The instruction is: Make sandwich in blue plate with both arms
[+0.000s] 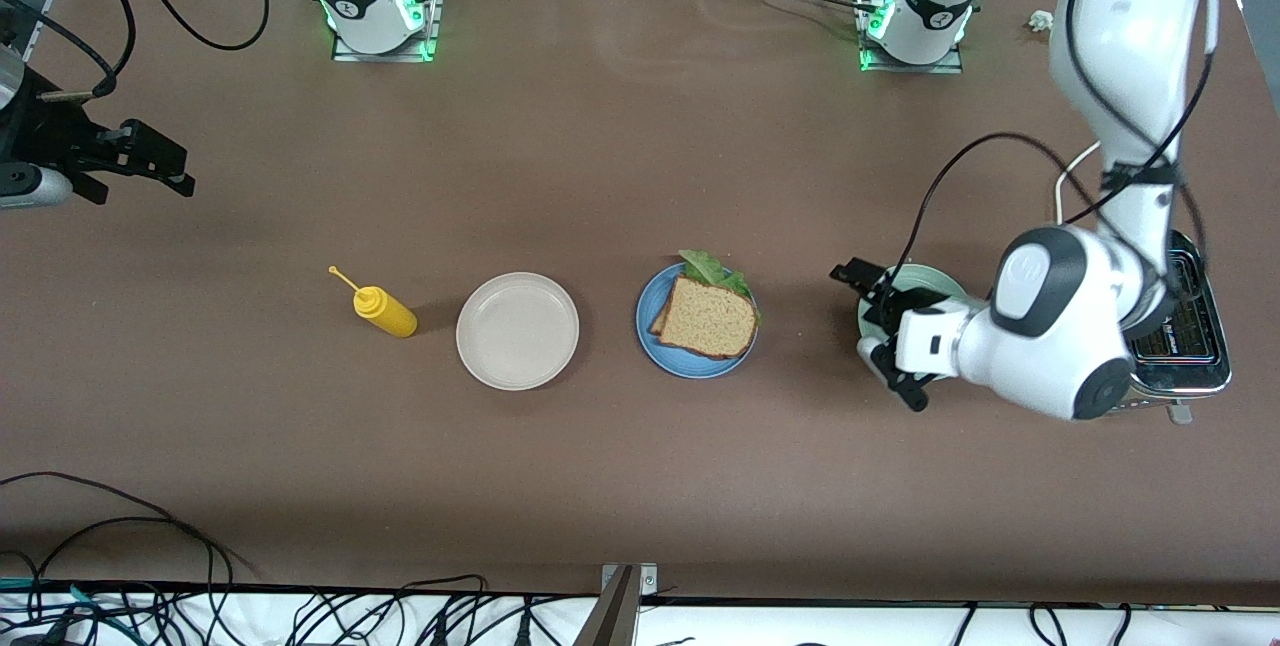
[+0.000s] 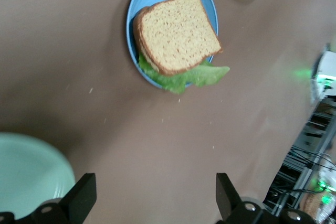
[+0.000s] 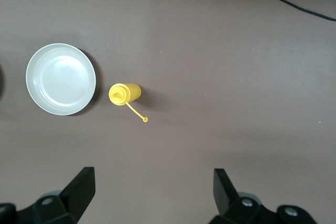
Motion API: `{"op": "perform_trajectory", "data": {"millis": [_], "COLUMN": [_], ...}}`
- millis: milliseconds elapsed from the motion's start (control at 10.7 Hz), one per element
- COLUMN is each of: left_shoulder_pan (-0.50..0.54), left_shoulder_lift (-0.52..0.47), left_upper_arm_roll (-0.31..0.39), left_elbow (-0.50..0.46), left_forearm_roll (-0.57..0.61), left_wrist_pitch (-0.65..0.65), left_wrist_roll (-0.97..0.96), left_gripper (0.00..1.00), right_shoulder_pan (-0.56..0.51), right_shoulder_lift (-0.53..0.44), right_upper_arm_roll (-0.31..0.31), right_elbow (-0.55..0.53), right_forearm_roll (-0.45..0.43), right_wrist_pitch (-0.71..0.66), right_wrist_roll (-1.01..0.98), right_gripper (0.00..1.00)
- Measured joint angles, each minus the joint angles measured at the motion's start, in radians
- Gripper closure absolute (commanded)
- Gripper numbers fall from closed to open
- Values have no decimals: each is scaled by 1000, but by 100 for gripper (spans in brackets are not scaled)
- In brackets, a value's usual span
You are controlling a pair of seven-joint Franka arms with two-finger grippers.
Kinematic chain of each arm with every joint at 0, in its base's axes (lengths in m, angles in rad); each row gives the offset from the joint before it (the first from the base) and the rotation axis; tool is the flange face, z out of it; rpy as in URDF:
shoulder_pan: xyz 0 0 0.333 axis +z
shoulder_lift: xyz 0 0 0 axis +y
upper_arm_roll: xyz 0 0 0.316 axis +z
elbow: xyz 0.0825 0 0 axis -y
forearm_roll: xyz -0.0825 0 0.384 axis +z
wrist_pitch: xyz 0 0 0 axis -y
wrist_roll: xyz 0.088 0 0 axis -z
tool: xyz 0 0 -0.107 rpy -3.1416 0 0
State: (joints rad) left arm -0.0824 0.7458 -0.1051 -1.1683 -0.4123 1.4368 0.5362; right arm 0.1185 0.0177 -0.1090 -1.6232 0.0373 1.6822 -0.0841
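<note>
Left tool (image 1: 880, 326) apart over mint plate (image 1: 925, 278); right tool (image 1: 150, 166) apart, waiting.

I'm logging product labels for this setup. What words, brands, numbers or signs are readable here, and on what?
None can be read.
Yellow squeeze bottle: no label shows.
Toaster: no readable marking.
Blue plate, beige plate, mint-green plate: plain.
</note>
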Motion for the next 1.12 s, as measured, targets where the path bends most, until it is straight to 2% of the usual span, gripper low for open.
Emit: {"op": "perform_trajectory", "data": {"millis": [281,468,562,750,937,1124], "left_shoulder_pan": [-21,-71,-105,-129,-118,-81], "left_shoulder_lift": [-171,-276,-332,-428,-483,-496], "left_upper_arm_roll": [-5,-12,-13,-13,4,9], "left_elbow": [-1,0,-1,-5,-14,-32], "left_forearm_roll": [204,320,351,377,382,382], "left_wrist_pitch": [-96,-168,-191,-208,-236,-239], "left_wrist_roll": [-181,-366,-487,-599,-610,-573], "left_gripper": [0,0,0,0,0,0], "right_shoulder_pan": [0,0,-1,-1,-1,-1], "right_shoulder_lift": [-1,-2,-3,-5,-7,-7], "right_upper_arm_roll": [0,0,-2,-3,-3,-3], "right_elbow": [1,1,2,5,19,22], "right_forearm_roll": [0,-14,-17,-33,-52,-54], "right_wrist_pitch": [0,-1,-10,-20,-23,-25], "right_wrist_roll": [0,0,0,0,0,0], "right_gripper": [0,0,0,0,0,0]}}
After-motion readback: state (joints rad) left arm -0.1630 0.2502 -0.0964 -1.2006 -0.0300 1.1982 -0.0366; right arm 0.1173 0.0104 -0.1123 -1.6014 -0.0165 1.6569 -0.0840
